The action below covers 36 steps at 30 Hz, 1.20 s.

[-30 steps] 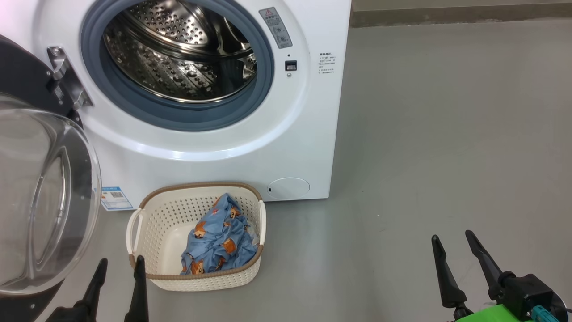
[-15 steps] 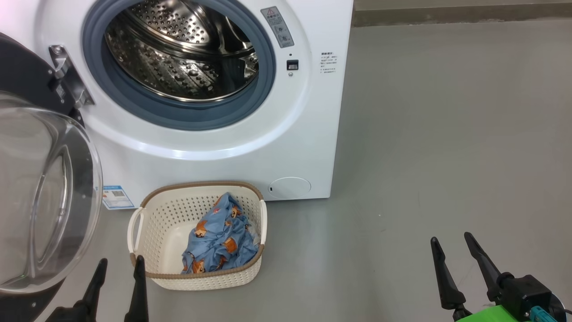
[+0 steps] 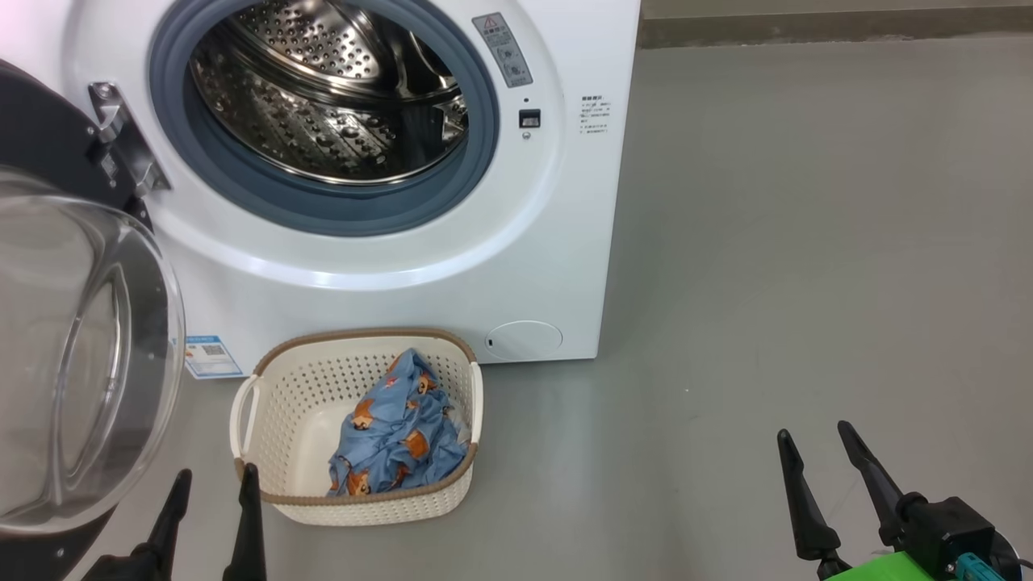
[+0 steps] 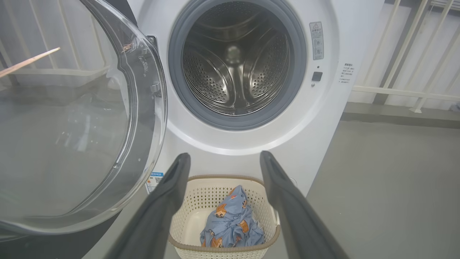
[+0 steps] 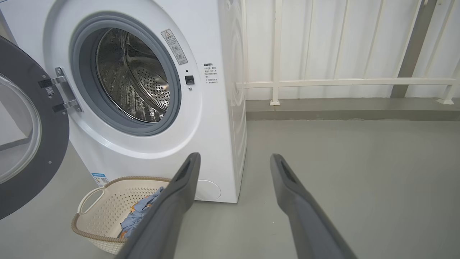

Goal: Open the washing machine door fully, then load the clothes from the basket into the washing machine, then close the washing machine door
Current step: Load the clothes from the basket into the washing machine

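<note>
Dark long fingers, two pairs, nearest to you. Your left gripper (image 3: 216,476): lower left of the head view, fingers spread apart with nothing between them, near the basket's near left corner. You cannot tell from here whether it touches. Your right gripper (image 3: 813,432): lower right, over bare grey floor (image 3: 807,242), fingers likewise parted and holding nothing, well apart from the basket.

Basket (image 3: 363,508): cream perforated plastic, brown rim, standing on the floor just in front of the washing machine (image 3: 387,290).

Clothes (image 3: 395,440): one light blue bundle with orange-brown print, lying in the basket's right half against its right wall.

Washing machine door (image 3: 81,363): swung wide out to your left on its metal hinge (image 3: 121,145), with the clear glass bowl bulging from the black ring.

Washing machine: white, front opening uncovered. A grey-blue gasket (image 3: 323,211) runs round the perforated steel drum (image 3: 331,89). Blue label sticker (image 3: 206,357) low left, round filter cap (image 3: 524,339) low right.

Farthest: a white railing (image 5: 345,82) beyond the machine.
</note>
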Available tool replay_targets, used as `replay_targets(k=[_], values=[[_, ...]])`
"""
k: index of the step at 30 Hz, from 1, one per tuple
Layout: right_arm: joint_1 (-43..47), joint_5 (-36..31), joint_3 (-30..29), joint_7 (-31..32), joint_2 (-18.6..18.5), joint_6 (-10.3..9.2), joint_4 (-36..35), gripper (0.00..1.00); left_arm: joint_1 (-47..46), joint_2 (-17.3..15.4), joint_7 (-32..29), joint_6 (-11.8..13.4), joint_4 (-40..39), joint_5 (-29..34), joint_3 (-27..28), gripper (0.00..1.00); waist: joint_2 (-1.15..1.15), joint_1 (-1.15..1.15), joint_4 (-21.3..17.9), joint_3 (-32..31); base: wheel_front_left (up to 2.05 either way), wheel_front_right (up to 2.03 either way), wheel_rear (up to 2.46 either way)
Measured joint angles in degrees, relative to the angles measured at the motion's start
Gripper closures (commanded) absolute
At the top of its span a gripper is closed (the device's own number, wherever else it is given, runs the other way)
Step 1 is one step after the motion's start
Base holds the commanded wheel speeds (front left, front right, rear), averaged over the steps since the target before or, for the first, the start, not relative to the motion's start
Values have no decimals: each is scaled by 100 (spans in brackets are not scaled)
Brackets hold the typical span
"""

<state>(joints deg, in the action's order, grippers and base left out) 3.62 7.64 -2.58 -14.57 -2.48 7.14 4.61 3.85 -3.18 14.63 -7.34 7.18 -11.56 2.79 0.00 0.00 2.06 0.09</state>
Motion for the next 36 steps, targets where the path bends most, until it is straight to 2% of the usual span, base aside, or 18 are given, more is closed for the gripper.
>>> replay_targets(k=[20, 36], values=[[4, 16, 10, 0, 0, 0, 25, 0, -40, 41, 0, 1, -22, 83, 245, 0, 0, 0, 4, 107, 158, -155, -3], [-7, 18, 25, 0, 0, 0, 33, 0, -37, 36, 0, 0, -9, 81, 47, 0, 0, 0, -2, 264, 21, -21, 0]])
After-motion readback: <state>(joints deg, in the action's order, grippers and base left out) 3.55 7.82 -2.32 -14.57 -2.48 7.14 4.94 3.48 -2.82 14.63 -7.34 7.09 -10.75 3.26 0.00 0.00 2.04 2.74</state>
